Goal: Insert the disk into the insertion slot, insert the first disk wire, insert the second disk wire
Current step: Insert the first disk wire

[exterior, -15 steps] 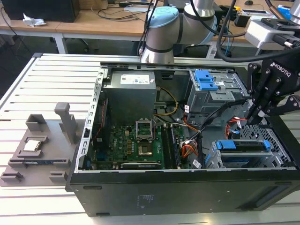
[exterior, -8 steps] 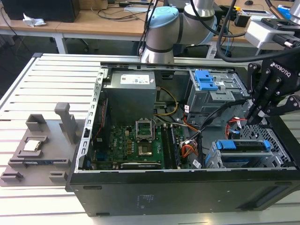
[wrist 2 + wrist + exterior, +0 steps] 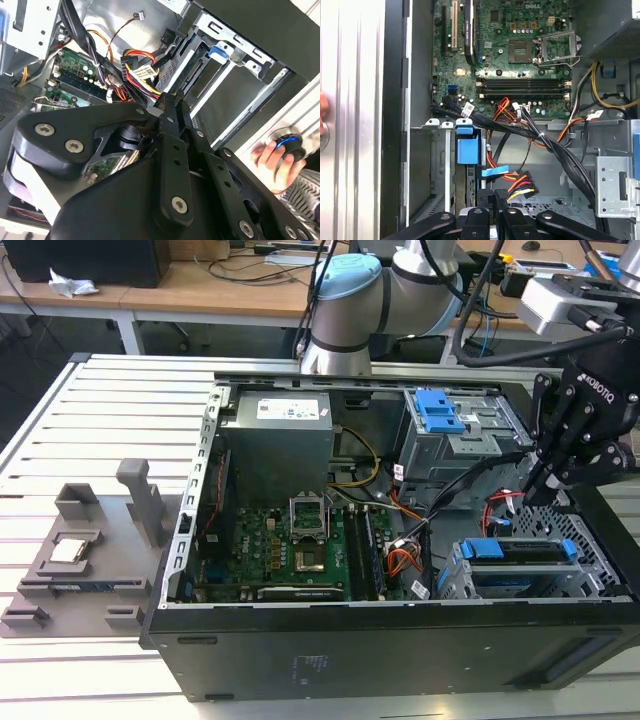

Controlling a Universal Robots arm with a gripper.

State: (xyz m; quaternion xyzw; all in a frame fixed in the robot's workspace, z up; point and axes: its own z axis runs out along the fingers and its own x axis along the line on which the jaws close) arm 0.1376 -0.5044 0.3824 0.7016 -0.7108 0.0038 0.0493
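The disk, in its bright blue carrier, lies inside the insertion slot, the grey perforated cage at the case's corner nearest the exterior view's right. In the first wrist view the carrier's blue end shows in the cage. My gripper hangs just above the cage's back edge, fingers nearly closed. In the first wrist view my gripper sits beside a loose black connector with red, orange and yellow wires and a flat blue connector. I hold a wire's connector between the fingers.
The open computer case lies on a slatted table. A taller grey drive box with a blue latch stands behind the cage. Black cable bundles cross above the cage. A person's hand holds a small device beside the case.
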